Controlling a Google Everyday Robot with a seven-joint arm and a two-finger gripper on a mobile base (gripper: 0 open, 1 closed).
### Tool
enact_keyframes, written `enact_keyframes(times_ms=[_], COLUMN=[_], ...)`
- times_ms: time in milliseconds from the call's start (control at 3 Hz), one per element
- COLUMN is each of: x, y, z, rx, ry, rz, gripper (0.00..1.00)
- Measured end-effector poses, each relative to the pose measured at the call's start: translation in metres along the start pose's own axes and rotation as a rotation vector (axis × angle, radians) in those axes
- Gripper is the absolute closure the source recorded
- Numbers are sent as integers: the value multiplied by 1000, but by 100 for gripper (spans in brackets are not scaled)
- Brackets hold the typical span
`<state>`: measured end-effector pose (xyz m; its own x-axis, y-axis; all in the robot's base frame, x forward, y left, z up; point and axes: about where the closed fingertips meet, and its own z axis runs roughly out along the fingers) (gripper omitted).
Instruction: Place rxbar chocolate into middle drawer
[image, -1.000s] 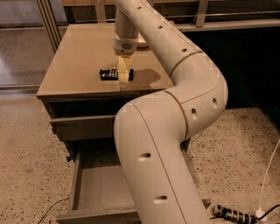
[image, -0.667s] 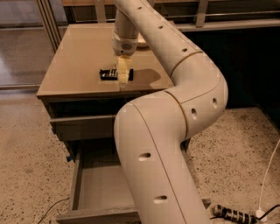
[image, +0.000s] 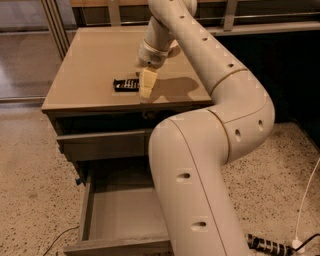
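The rxbar chocolate (image: 125, 84), a small black bar with white lettering, lies flat on the cabinet top (image: 90, 65) near its front edge. My gripper (image: 146, 84) points down at the bar's right end, touching or just over it. The arm reaches in from the lower right and hides much of the cabinet's right side. The middle drawer (image: 120, 215) is pulled out low at the front, with its grey floor showing and nothing on the visible part. The arm covers the drawer's right part.
Another grey drawer (image: 102, 145) above the open one shows only its front panel. Speckled floor (image: 35, 200) surrounds the cabinet. A cable and power strip (image: 272, 245) lie on the floor at lower right. A railing (image: 55, 25) stands behind the cabinet.
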<state>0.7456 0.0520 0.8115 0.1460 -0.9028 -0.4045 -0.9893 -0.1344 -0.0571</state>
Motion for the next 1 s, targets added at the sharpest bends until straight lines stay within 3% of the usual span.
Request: enact_keyframes(times_ms=[333, 1000], x=[8, 21], y=[-1, 0], z=[-3, -15], rx=[13, 35], ry=[-71, -152], rz=[23, 55], gripper=[0, 0])
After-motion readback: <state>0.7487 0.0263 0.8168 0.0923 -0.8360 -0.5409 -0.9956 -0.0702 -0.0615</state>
